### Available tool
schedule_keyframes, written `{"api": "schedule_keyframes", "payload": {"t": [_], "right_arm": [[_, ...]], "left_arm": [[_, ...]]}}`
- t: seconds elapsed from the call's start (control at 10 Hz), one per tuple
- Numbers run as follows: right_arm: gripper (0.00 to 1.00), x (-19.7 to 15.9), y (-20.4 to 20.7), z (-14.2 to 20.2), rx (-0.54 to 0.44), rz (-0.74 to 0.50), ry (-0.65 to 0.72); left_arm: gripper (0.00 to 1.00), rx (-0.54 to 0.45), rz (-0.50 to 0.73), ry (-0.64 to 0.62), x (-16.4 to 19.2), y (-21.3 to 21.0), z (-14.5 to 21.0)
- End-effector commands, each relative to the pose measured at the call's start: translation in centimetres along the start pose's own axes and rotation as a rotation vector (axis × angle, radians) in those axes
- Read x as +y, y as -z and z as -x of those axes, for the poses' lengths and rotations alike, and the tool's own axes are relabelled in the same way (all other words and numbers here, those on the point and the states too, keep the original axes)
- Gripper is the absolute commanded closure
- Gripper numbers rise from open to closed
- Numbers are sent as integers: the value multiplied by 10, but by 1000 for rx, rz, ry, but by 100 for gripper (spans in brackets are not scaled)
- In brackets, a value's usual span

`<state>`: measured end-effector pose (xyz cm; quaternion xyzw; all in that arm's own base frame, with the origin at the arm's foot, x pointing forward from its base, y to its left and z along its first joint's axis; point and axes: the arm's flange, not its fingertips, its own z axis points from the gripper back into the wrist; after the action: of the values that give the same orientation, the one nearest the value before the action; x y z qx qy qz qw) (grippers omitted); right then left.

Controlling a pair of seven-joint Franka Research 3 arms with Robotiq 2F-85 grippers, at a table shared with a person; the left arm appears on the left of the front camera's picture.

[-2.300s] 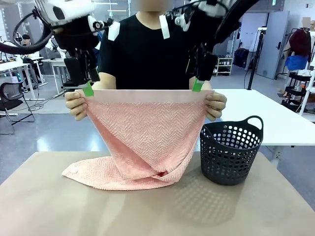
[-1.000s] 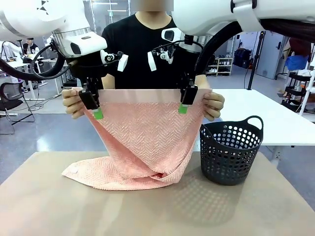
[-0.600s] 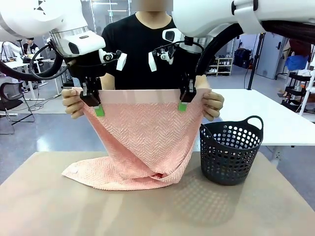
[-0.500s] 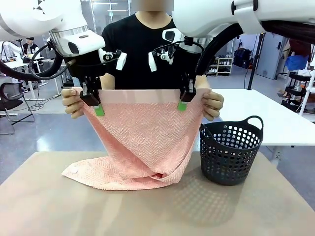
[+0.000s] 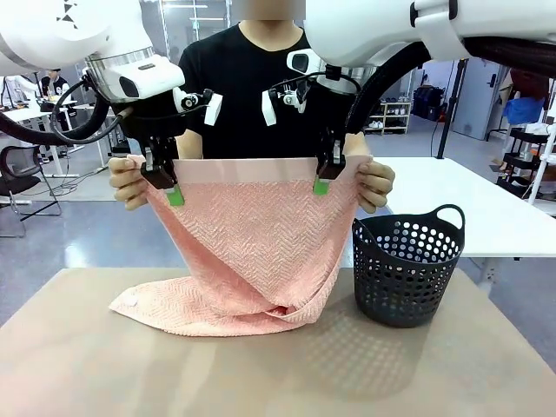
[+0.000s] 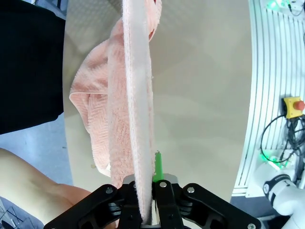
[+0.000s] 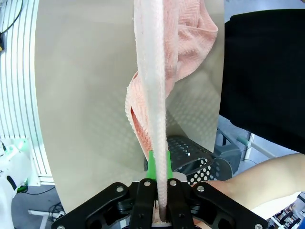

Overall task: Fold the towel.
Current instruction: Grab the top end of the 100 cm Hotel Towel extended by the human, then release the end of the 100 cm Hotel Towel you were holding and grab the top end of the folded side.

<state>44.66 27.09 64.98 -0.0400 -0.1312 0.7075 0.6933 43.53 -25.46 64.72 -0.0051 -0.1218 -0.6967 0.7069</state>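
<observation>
The towel [image 5: 261,248] hangs stretched by its plain top band above the table [image 5: 287,373], with its lower end bunched on the tabletop (just left of the dark basket [image 5: 407,271]). The left gripper [image 5: 172,189] is clamped on the band near one corner and the right gripper [image 5: 322,180] near the other, green pads [image 6: 158,164] pinching the edge. Outside them, the person's one hand [image 5: 130,182] and other hand [image 5: 375,184] grip the corners.
</observation>
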Motion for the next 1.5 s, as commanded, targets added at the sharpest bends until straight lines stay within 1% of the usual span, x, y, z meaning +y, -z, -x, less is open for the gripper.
{"api": "schedule_keyframes", "payload": {"t": [0.0,1.4], "right_arm": [[100,-1,0,0,4,-3,-4],[100,-1,0,0,4,-3,-4]], "left_arm": [[100,3,6,8,0,-2,-1],[100,3,6,8,0,-2,-1]]}}
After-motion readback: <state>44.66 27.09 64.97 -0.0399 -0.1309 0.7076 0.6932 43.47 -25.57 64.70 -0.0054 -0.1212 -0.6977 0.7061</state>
